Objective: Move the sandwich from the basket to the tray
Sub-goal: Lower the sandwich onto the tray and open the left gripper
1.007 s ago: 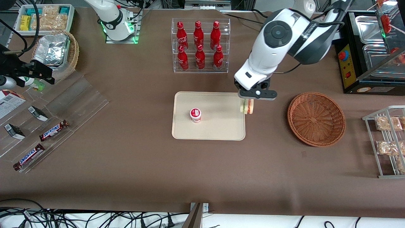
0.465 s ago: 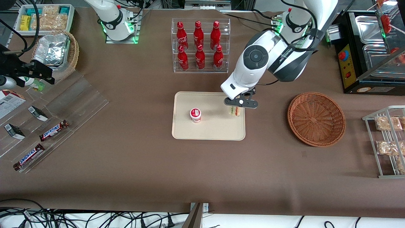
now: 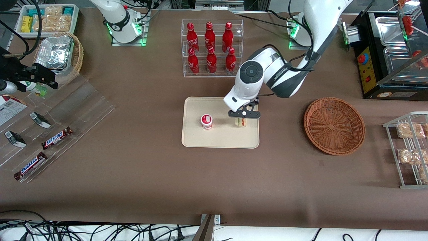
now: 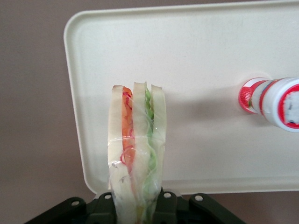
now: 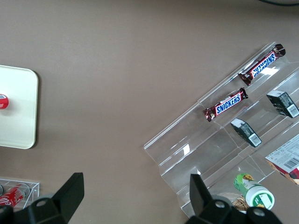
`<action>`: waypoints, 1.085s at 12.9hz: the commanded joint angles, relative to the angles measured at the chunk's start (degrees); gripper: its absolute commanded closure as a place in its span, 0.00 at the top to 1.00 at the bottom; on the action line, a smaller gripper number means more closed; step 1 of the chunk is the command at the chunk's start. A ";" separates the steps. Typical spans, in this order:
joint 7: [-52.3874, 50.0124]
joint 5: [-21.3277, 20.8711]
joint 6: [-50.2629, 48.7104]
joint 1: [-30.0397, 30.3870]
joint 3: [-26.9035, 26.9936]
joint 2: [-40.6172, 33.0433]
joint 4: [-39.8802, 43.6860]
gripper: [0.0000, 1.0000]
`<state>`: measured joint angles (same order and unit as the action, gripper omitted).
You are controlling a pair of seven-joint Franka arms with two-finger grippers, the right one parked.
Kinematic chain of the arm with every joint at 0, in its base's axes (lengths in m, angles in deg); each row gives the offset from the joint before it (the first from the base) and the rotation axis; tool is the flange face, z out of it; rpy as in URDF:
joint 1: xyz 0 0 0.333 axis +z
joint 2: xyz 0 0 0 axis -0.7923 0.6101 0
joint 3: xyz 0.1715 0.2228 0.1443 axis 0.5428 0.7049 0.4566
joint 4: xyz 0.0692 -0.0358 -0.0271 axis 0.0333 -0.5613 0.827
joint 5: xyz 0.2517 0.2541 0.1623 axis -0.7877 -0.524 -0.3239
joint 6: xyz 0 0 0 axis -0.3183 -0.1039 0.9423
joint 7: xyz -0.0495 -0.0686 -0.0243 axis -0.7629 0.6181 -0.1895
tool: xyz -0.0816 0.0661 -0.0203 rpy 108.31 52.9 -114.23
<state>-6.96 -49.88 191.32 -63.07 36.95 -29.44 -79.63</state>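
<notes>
Small white cup with red lid (image 3: 206, 121) near me, standing upright. Farther from the front camera, a clear rack of six red cola bottles (image 3: 210, 48) in two rows. Toward the parked arm's end: two Snickers bars (image 3: 57, 138) on a clear stepped display (image 3: 67, 113), small dark boxes (image 3: 40, 119) beside them, tan wicker basket with foil packets (image 3: 55, 53). Toward my end: wire rack (image 3: 406, 150) holding snack bags, black appliance (image 3: 381, 60).
</notes>
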 commanded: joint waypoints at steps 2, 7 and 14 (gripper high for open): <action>-3.02 -4.45 2.46 -1.81 0.38 4.65 1.89 0.23; -6.45 -8.15 4.93 -2.43 0.38 8.08 1.89 0.23; -6.37 -9.37 4.76 -2.17 0.47 8.27 1.98 1.00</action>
<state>-12.39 -56.71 196.27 -64.80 37.07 -22.15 -79.35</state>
